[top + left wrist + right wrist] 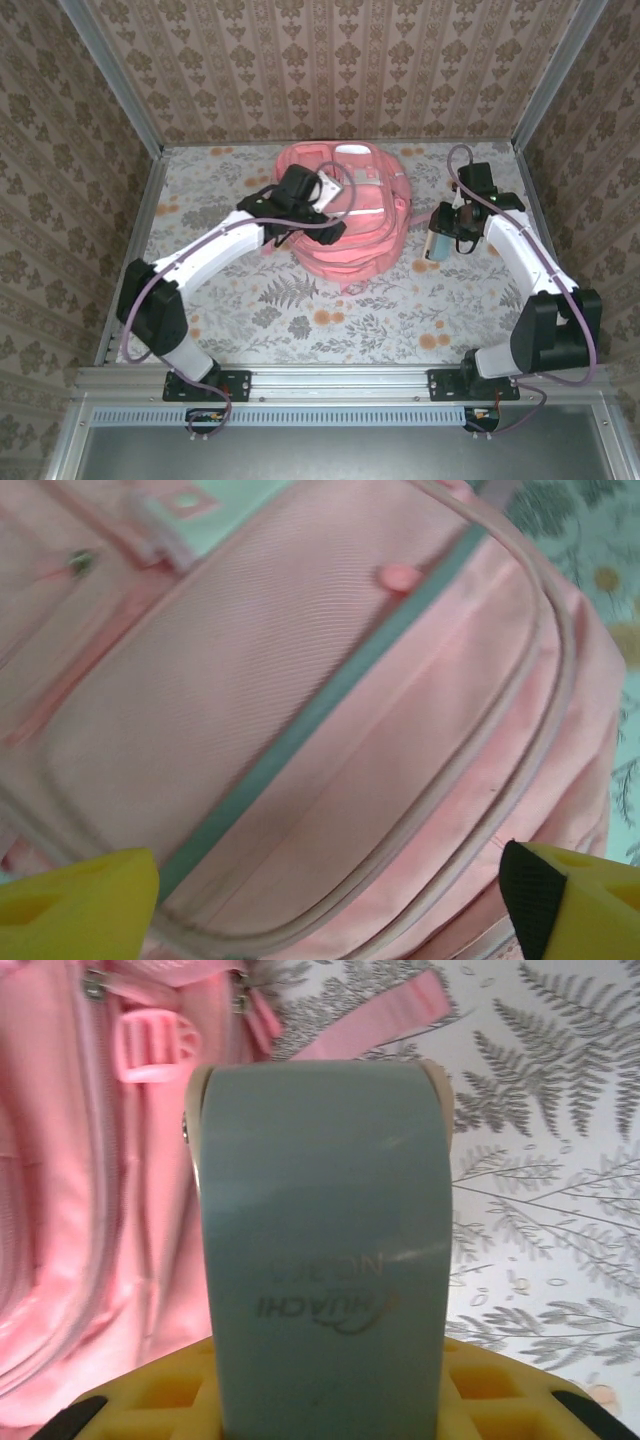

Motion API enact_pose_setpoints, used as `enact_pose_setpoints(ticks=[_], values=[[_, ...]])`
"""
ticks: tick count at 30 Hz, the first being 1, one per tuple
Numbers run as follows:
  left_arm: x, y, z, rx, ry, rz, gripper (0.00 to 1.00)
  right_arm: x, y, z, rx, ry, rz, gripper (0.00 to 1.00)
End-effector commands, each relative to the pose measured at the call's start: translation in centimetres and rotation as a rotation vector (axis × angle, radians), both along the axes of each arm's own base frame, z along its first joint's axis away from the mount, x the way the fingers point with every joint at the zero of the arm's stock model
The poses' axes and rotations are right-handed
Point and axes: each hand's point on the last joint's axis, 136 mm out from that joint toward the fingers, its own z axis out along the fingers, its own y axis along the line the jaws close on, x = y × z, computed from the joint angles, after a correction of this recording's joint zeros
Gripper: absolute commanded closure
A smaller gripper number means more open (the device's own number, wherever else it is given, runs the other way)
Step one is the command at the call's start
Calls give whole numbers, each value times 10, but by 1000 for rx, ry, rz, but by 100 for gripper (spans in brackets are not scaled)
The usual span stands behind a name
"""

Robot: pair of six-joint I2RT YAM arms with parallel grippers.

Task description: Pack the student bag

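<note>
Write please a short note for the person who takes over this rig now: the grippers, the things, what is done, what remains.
Left gripper: jaws open, holding nothing, over the front of the student bag.
Right gripper: jaws shut on a grey-blue case, held just right of the bag.
The bag lies at the middle back of the table.
Done: the case is in the grip.
Left: the case is not yet in the bag. I cannot tell whether a compartment is open, so check that first.
</note>
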Motion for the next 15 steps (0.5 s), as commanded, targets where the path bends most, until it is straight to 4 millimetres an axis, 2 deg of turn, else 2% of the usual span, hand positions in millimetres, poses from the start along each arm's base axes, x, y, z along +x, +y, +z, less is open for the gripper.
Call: enact_pose_setpoints(ticks=[1,7,11,15], values=[[-12,-9,-17,179,-14,-176,12,-1,18,10,110,-53,11,81],[-5,-30,-32,249,13,-273,21,-5,21,7,130,-64,19,82],[3,-31,-50,322,47,-302,26,-6,22,7,139,-68,24,82],[10,-31,-59,363,73,-314,29,-6,24,8,150,-78,26,82]])
